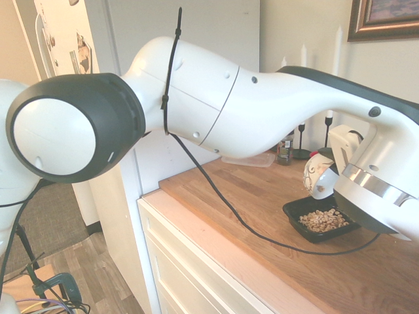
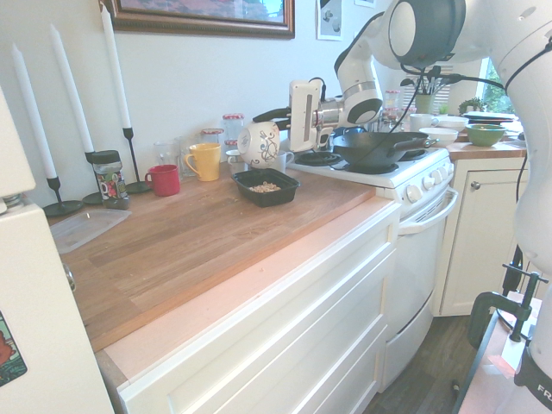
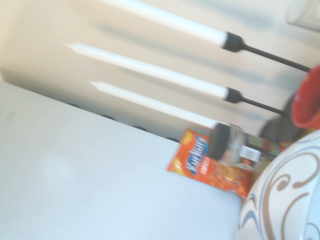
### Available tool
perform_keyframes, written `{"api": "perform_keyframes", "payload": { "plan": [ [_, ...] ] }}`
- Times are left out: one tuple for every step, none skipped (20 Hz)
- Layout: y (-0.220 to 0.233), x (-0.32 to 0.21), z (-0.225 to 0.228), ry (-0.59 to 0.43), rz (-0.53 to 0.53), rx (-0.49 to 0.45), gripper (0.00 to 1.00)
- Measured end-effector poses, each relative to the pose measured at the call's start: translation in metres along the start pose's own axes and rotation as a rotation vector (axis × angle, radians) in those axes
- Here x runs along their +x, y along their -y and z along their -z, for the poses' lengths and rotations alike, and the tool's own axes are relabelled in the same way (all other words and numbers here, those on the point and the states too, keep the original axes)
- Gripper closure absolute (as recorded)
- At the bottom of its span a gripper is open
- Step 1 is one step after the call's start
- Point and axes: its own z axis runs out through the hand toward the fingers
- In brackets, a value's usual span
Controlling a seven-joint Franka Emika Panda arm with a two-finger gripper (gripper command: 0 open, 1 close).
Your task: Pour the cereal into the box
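Cereal lies in the black box on the table; pouring appears complete. End effector grips the patterned bowl, held tipped above and beside the box; setting it down remains.

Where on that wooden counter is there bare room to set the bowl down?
The widest bare wood lies between the black tray and the clear flat container, running to the counter's front edge. Along the back wall it is crowded: candlesticks, a jar, the red mug, the yellow mug. The gripper holds the bowl above the tray.
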Motion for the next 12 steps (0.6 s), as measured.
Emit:
{"api": "perform_keyframes", "payload": {
  "plan": [
    [-0.003, 0.002, 0.000, 0.005, -0.006, 0.008, 1.00],
    [-0.007, 0.004, -0.001, 0.007, -0.012, 0.012, 1.00],
    [-0.011, 0.006, -0.001, 0.009, -0.019, 0.013, 1.00],
    [-0.015, 0.007, -0.003, 0.011, -0.024, 0.012, 1.00],
    [-0.017, 0.008, -0.004, 0.012, -0.027, 0.010, 1.00],
    [-0.017, 0.008, -0.007, 0.014, -0.026, 0.006, 1.00],
    [-0.014, 0.006, -0.010, 0.015, -0.022, -0.002, 1.00],
    [-0.009, 0.004, -0.014, 0.011, -0.012, -0.019, 1.00],
    [-0.001, -0.001, -0.019, -0.002, 0.004, -0.042, 1.00],
    [0.010, -0.007, -0.025, -0.019, 0.025, -0.078, 1.00],
    [0.025, -0.015, -0.033, -0.045, 0.049, -0.126, 1.00],
    [0.041, -0.026, -0.043, -0.071, 0.078, -0.174, 1.00]
  ]
}}
